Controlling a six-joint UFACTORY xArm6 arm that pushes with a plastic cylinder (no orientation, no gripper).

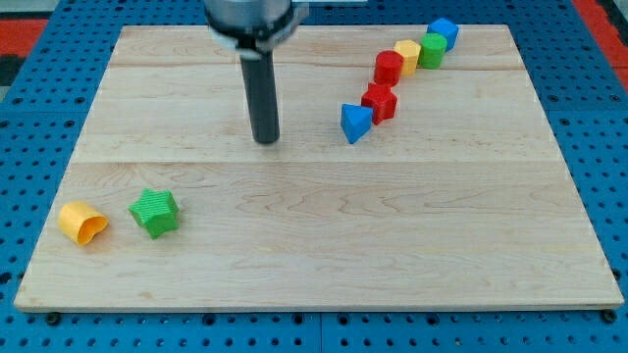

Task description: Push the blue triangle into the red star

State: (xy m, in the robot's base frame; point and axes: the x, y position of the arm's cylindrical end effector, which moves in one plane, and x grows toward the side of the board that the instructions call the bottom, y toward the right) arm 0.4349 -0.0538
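The blue triangle (355, 123) lies right of the board's middle, touching the red star (380, 101) just up and to its right. My tip (266, 139) rests on the board to the left of the blue triangle, about a rod's length away and apart from every block. The rod rises to the arm at the view's top.
A red cylinder (389, 68), a yellow block (407, 55), a green block (431, 49) and a blue block (444, 32) run in a diagonal line toward the top right. A yellow block (81, 223) and a green star (155, 212) lie at the bottom left. The wooden board (314, 255) ends in blue pegboard.
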